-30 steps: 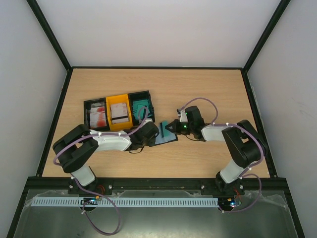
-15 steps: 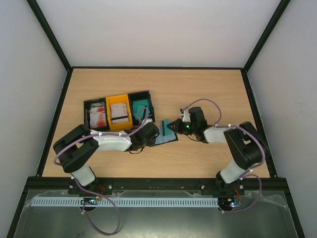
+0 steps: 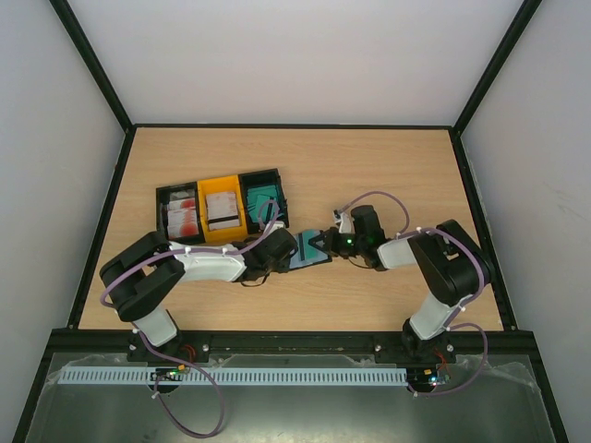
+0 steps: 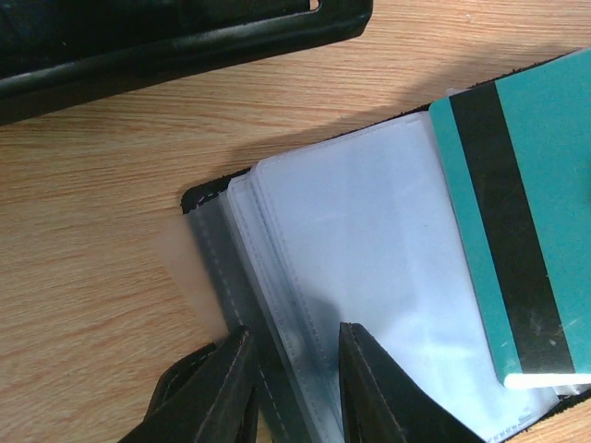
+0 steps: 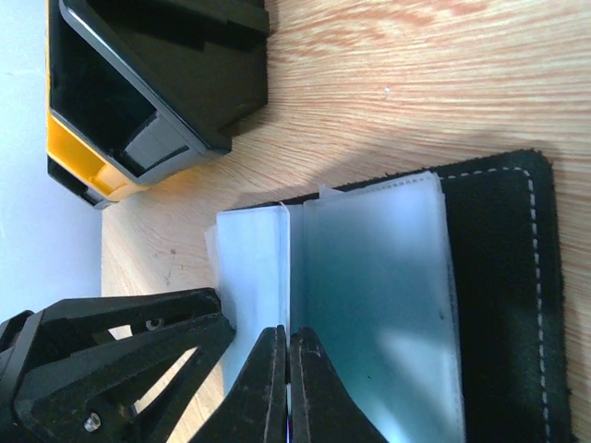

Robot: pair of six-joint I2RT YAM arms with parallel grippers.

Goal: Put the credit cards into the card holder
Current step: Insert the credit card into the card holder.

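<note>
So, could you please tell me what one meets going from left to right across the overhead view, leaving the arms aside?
Black bin with red-and-white cards → yellow bin → black bin with teal cards → card holder.

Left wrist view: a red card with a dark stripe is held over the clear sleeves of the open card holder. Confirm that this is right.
One thing is wrong: the card is teal, not red. The left wrist view shows it. The rest stands: its dark stripe faces up, and it is held over the clear sleeves of the open card holder.
</note>
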